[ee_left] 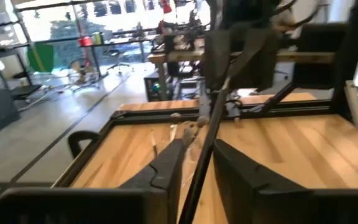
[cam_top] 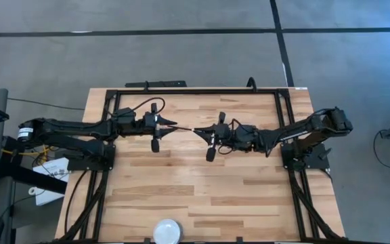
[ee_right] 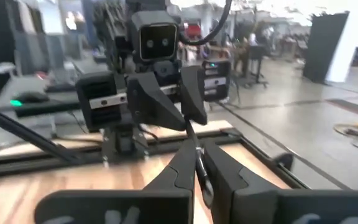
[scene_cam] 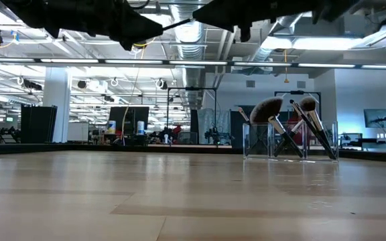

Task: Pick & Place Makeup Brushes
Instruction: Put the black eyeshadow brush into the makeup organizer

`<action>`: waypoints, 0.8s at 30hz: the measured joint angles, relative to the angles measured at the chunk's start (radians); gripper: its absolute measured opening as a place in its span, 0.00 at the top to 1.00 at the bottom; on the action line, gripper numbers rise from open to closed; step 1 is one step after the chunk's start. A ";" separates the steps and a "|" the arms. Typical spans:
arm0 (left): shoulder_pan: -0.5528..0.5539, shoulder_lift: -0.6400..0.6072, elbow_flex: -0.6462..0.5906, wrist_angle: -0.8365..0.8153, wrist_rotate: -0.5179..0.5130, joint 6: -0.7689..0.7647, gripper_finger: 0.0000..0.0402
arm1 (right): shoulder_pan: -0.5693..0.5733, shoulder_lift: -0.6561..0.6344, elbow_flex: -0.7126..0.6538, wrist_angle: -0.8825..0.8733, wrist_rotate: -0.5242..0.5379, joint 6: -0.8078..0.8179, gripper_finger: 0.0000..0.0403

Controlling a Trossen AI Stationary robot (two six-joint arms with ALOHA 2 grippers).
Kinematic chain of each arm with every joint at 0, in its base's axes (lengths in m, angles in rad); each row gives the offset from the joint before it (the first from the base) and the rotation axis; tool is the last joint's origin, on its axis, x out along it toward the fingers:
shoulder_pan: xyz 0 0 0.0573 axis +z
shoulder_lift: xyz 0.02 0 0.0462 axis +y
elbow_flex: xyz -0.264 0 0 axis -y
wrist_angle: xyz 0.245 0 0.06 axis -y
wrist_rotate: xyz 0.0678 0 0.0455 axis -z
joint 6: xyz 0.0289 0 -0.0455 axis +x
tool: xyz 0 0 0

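Observation:
High over the middle of the table my two grippers meet tip to tip. A slender dark makeup brush (cam_top: pixel 185 127) spans the gap between them, roughly level. My right gripper (cam_top: pixel 197 130) is shut on one end of it. My left gripper (cam_top: pixel 175 124) is open, and its fingers (ee_left: pixel 173 155) stand on either side of the brush's dark handle (ee_left: pixel 205 146). More makeup brushes stand upright in a clear holder (scene_cam: pixel 290 139) on the table under my right arm, some with fluffy heads. My right gripper pinches the brush between its two fingers (ee_right: pixel 182 163) at the end nearest it, where a silver part (ee_right: pixel 200 167) shows. The fingers come level from the table's right and lie along the brush. The brush is lifted clear of the table. My left gripper has the handle between its parted fingers; whether a finger touches it, I cannot tell.
A round white dish (cam_top: pixel 166 230) sits at the table's near edge. A black frame (cam_top: pixel 181 91) runs along the table's far and side edges. Bare wood (cam_top: pixel 181 190) lies in front of both arms.

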 joint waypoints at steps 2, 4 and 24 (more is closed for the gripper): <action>0.006 0.001 0.000 -0.008 -0.008 -0.003 0.74 | 0.009 -0.015 0.033 -0.090 0.037 0.000 0.98; 0.006 0.001 0.000 -0.013 -0.009 -0.004 0.68 | 0.012 -0.024 0.066 -0.188 0.055 0.000 0.99; 0.006 0.001 0.001 -0.028 -0.002 -0.005 0.58 | -0.082 -0.032 0.602 -1.649 0.192 0.584 0.98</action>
